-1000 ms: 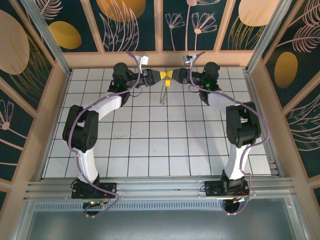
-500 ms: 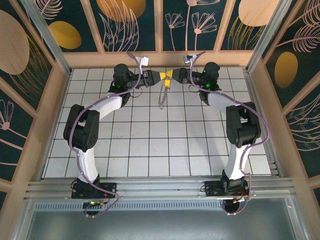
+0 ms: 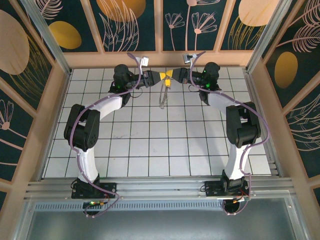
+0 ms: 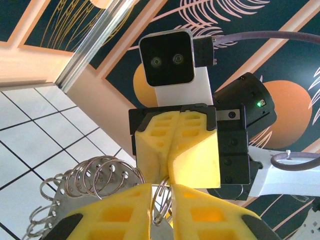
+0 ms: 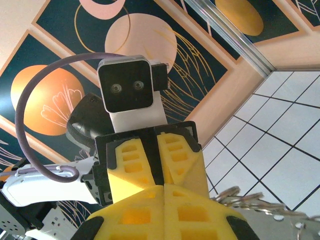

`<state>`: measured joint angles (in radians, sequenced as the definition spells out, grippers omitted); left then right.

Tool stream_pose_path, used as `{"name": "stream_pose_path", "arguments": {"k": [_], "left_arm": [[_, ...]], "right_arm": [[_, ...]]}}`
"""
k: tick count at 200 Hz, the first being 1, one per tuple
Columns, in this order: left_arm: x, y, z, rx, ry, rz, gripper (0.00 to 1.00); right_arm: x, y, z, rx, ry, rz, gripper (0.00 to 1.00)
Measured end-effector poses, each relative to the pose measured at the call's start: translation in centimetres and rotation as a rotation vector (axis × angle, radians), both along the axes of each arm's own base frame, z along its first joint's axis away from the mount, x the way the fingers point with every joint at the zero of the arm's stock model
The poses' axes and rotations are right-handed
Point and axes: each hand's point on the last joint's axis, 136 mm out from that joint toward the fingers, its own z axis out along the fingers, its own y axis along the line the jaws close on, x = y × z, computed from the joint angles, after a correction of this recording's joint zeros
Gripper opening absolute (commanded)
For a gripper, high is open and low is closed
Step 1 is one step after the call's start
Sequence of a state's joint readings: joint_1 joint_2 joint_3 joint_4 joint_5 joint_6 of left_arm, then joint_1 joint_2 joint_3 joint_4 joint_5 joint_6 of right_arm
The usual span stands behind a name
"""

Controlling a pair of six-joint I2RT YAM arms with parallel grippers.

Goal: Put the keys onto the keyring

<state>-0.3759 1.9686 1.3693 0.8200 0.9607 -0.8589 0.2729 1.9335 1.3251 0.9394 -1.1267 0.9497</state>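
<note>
item: keyring, a coil of thin silvery loops. you find it at the far middle of the tabletop, hanging beneath the two meeting arm tips; from above it is a thin pale streak, and whether its lower end touches the tiles cannot be told. its lower-left loops are cut off by the left wrist picture's edge

item: left gripper, yellow jaws closing on one wire loop of the keyring, which runs up through the narrow slit between them

item: right gripper, facing it tip to tip, jaws pressed together; you cannot tell what, if anything, they pinch, as the pads hide it
</note>
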Motion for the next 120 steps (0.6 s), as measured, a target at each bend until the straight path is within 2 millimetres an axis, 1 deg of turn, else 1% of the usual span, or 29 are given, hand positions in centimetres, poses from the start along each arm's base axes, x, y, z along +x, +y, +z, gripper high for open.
{"name": "stream_pose_path", "arguments": {"k": [22, 44, 55, 81, 93, 101, 110, 120], "left_arm": [[0.0, -0.2, -0.3, 0.001, 0.004, -0.004, 0.17], [-0.1, -0.3, -0.3, -0.001, 0.005, -0.007, 0.08], [-0.1, -0.3, -0.3, -0.002, 0.006, -0.007, 0.00], [-0.1, -0.3, -0.2, -0.011, 0.003, -0.003, 0.00], [-0.1, -0.3, -0.3, -0.016, 0.001, 0.001, 0.00], [-0.2, -0.3, -0.4, -0.019, 0.001, 0.004, 0.00], [-0.2, -0.3, -0.6, -0.020, 0.009, 0.013, 0.00], [-0.3, -0.3, -1.2, -0.019, 0.031, 0.014, 0.00]], "right_arm": [[0.0, 0.1, 0.0, 0.000, 0.000, 0.001, 0.00], [0.0, 0.1, 0.0, 0.000, 0.001, 0.000, 0.00], [0.1, 0.1, 0.0, 0.001, 0.001, -0.004, 0.00], [0.2, 0.0, 0.1, 0.003, -0.003, -0.009, 0.00], [0.2, 0.0, 0.0, 0.004, 0.000, -0.010, 0.18], [0.2, -0.2, -0.3, 0.003, 0.007, -0.015, 0.27], [0.2, -0.4, -0.6, 0.003, 0.004, -0.022, 0.32], [0.3, -1.0, -1.0, 0.004, 0.019, -0.042, 0.34]]}}
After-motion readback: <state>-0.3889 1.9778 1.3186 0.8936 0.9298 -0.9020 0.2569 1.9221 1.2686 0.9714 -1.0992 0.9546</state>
